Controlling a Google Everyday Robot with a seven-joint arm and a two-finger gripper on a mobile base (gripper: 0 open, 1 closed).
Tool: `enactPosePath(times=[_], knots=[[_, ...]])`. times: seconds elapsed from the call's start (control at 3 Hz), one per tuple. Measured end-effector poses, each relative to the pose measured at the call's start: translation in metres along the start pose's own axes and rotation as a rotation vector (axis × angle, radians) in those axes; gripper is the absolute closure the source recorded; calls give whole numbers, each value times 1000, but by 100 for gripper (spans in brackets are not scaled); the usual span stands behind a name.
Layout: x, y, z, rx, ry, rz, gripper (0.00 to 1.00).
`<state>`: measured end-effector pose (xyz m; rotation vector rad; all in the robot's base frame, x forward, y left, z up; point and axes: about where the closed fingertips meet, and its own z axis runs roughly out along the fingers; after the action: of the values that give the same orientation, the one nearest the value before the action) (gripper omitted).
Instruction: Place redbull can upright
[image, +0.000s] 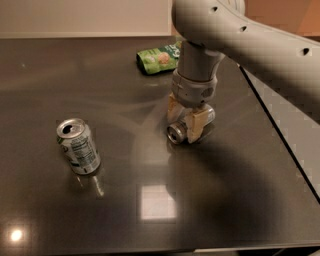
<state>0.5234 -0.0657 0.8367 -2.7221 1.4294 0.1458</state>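
Pincer (184, 120) was down at the redbull can (176, 133), set over its middle and low to the counter (225, 200). Whether it had clamped the can or merely sat around it could not be told.

The redbull can lay on its side on the counter, its round end turned toward the camera and its body running back under the pincer. It was not lifted, as far as could be seen, and had not been tipped up at all.

Judged from that, the approach was done and the task had reached the grasp, made or still to be made. The real work remained: a firm hold, if there was none yet, then raising the can, turning it onto its base, setting it down and letting go without knocking it over.

Well to the left of the redbull can stood a wider can (77, 152), upright, top open, clear of the arm. Beyond the redbull can, toward the counter's far edge, lay a green packet (159, 58). Neither looked likely to get in the way of the turn.
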Motion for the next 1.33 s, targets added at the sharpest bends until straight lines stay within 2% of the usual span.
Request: enactPosePath(times=[0.33,0.67,1.0,1.33], knots=[[-7,-1,-6,-4,-21,-10,65],[-5,-3,-20,24,-100,30,88],[-1,-8,-49,100,-245,101,100],[1,-13,-84,191,-431,176,100]])
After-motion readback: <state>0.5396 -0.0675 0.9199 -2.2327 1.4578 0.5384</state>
